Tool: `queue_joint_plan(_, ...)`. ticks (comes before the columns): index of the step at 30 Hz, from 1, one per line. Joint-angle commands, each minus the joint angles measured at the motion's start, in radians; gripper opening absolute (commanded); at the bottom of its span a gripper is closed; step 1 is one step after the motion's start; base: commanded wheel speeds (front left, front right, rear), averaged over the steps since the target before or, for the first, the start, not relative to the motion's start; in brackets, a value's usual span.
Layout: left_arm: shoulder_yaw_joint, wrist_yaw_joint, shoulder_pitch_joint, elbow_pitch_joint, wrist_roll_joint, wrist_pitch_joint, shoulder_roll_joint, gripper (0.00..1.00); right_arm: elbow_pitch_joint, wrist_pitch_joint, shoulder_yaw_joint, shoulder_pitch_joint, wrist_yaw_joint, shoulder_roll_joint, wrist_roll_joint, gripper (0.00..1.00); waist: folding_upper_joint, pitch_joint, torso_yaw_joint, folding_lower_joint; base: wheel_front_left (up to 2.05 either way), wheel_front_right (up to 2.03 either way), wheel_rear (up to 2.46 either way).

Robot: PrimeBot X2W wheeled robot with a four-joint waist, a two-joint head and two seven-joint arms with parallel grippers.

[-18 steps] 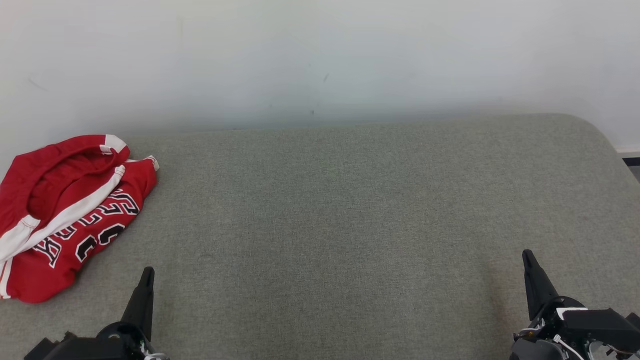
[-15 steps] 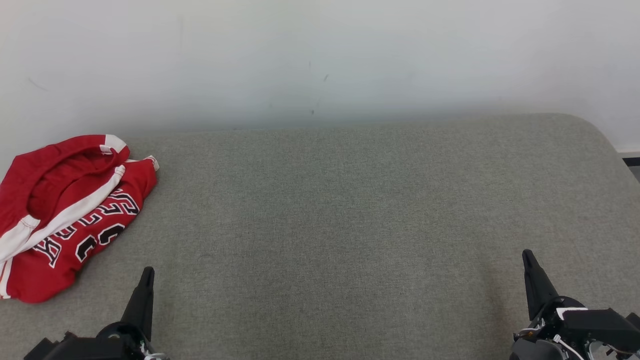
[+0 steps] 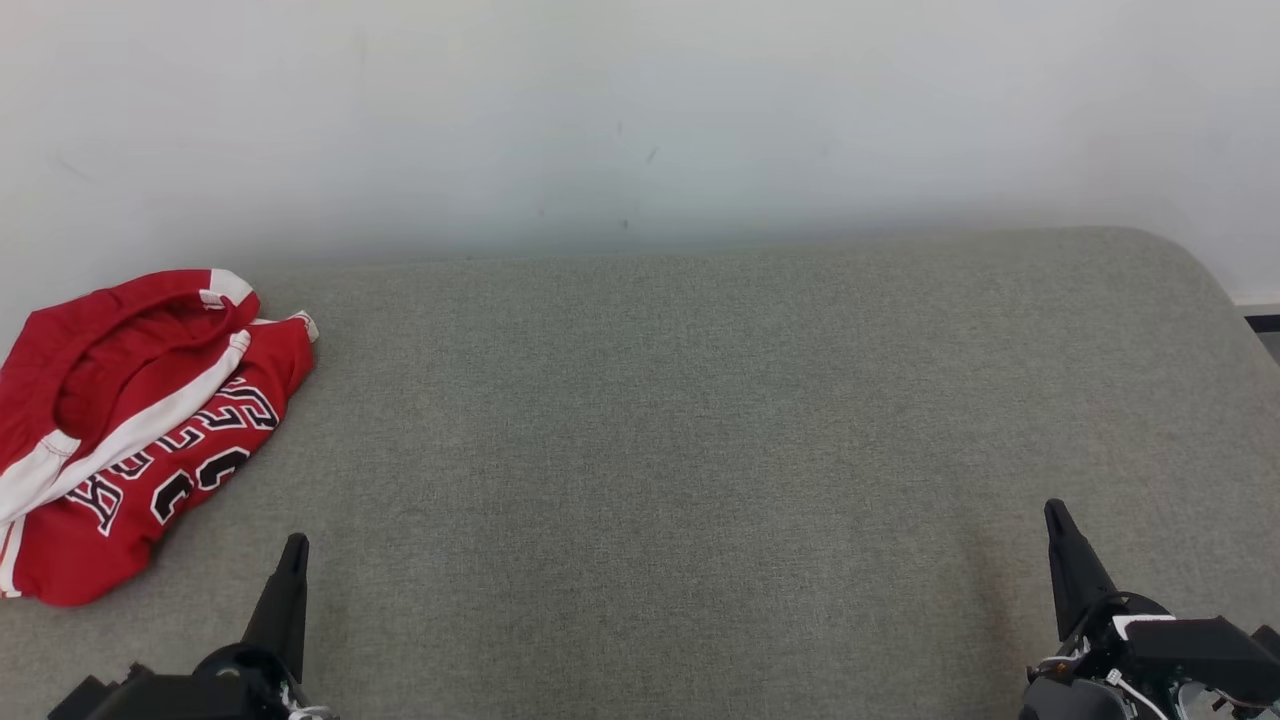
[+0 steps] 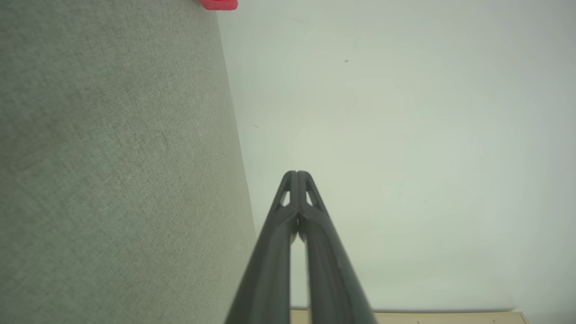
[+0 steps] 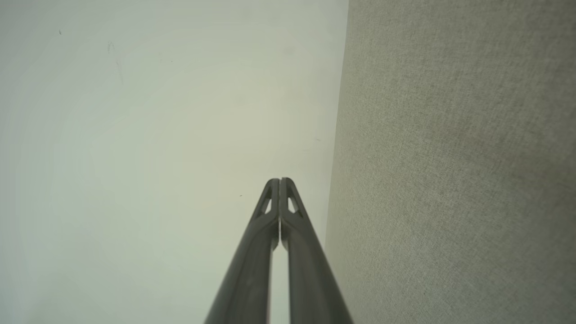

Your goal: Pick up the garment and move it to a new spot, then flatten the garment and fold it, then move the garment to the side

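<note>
Nothing shifting since earlier frame. left gripper (image 3: 295,541), right gripper (image 3: 1052,506) resting pinched closed, empty, at grey cushion's (image 3: 680,420) near edge. garment (image 3: 140,430) lying bunched at left edge. Pick-up, flattening, folding apparently all remaining.

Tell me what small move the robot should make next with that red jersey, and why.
Probably open the left pincer and ease it toward the red jersey. The jersey lies bunched at the left of the grey surface, nearer that pincer, which is shut and apart from it.
</note>
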Motion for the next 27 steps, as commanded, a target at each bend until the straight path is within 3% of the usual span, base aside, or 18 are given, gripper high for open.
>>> queue_joint_plan(1,0.002,0.000,-0.006,0.001,-0.004,0.002,0.005,0.00,0.001,0.003,-0.002,-0.005,-0.002,0.002,-0.008,0.00,0.0000,0.000,0.000,0.0000,0.00,0.00,0.00)
queue_joint_plan(2,0.000,0.000,0.000,0.000,0.000,-0.001,0.000,1.00,0.000,0.000,0.000,0.000,0.000,0.000,0.000,1.00,0.0000,0.000,0.000,0.0000,0.00,0.00,0.00)
queue_joint_plan(3,-0.001,0.000,0.002,0.006,0.000,-0.001,-0.002,1.00,0.005,-0.001,0.001,0.003,0.000,0.001,0.000,1.00,0.0000,0.000,0.000,0.0000,0.00,0.00,0.00)
queue_joint_plan(4,-0.002,0.000,0.007,0.012,0.000,-0.003,-0.004,0.00,0.012,-0.002,0.002,0.009,0.000,0.002,0.000,0.00,0.0000,0.000,0.000,0.0000,0.00,0.00,0.00)
queue_joint_plan(5,-0.003,0.000,0.017,0.023,0.000,-0.001,-0.006,1.00,0.025,-0.001,0.001,0.020,0.000,0.003,0.001,1.00,0.0000,0.000,0.000,0.0000,0.00,0.00,0.00)
queue_joint_plan(15,-0.011,0.000,0.023,0.003,0.055,-0.049,-0.006,1.00,0.000,-0.049,0.031,0.033,0.000,0.001,-0.052,1.00,0.0000,0.001,0.000,0.0000,0.00,0.00,0.00)
queue_joint_plan(27,-0.030,0.043,0.022,-0.063,0.314,-0.103,-0.004,1.00,-0.054,-0.103,0.056,0.036,0.000,-0.006,-0.267,1.00,0.0000,0.003,0.001,0.0000,0.00,0.00,0.00)
